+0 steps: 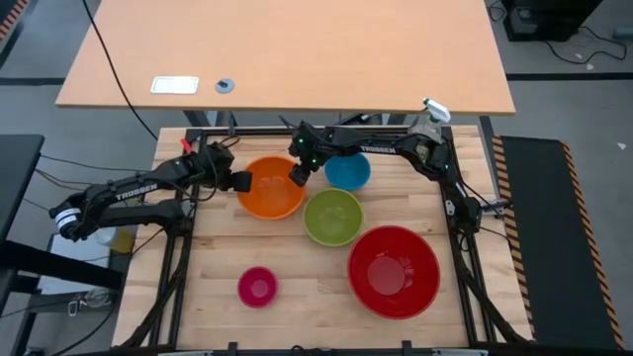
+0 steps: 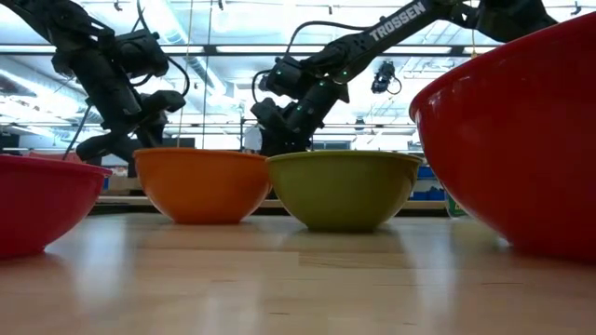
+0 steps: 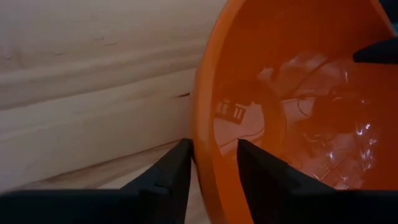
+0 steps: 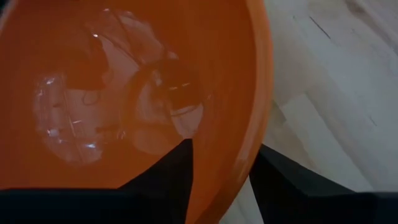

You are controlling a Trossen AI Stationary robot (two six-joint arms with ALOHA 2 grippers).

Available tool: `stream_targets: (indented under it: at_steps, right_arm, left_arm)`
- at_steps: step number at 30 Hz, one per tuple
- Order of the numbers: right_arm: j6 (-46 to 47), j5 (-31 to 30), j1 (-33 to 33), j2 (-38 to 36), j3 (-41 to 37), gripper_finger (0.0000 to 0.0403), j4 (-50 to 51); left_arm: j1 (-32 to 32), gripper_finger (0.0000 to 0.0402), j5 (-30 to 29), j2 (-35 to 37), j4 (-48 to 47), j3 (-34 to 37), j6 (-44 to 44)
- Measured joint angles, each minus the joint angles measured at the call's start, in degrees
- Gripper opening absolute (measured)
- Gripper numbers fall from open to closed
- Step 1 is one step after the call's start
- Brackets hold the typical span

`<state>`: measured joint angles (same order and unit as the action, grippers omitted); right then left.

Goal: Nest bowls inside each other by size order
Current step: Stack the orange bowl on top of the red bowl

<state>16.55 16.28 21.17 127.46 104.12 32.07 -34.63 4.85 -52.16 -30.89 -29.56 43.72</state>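
Note:
The orange bowl [image 1: 269, 193] stands upright on its base on the wooden table, at the far middle. My left gripper [image 1: 240, 182] is at its left rim, open, one finger inside and one outside the wall [image 3: 214, 158]. My right gripper [image 1: 295, 176] is at its right rim, open, astride the wall in the same way [image 4: 224, 158]. The blue bowl [image 1: 347, 171] stands just right of the orange one. The green bowl [image 1: 332, 216] is in the middle, the red bowl [image 1: 394, 270] near right and the pink bowl [image 1: 257, 286] near left, each upright and on its own. My left gripper stands astride the orange bowl's left rim [image 3: 204, 143], coming from the table's left. A gap shows between the inner finger [image 3: 261, 174] and the wall; whether the outer finger touches, I cannot tell. My right gripper stands astride the right rim [image 4: 252, 134], coming from the right. Whether either finger [image 4: 180, 168] touches the wall, I cannot tell.
A clear spray bottle [image 1: 429, 121] stands at the table's far right corner. The blue bowl lies close in front of my right arm. In the low view the red bowl [image 2: 521, 140] and the pink bowl [image 2: 42, 200] stand nearest. Bare wood lies along the near middle.

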Motion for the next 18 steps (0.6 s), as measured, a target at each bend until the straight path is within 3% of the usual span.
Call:
stream_targets:
  at_steps: [5, 13, 18]
  right_arm:
    - [-1.36, -3.32, -0.55, 0.00, 0.00, 0.0139, 0.39]
    - [-0.86, -5.33, -0.57, -0.04, 0.02, 0.0081, 1.26]
    - [0.23, -6.08, -0.45, -0.07, 0.04, 0.0056, 1.34]
  left_arm:
    - [0.00, 0.0097, 0.15, 0.00, -0.46, 0.00, -0.99]
    - [0.00, 0.0033, 0.09, 0.02, -0.79, -0.04, -0.33]
    - [0.02, 0.0028, 0.10, 0.04, -0.43, -0.04, -0.15]
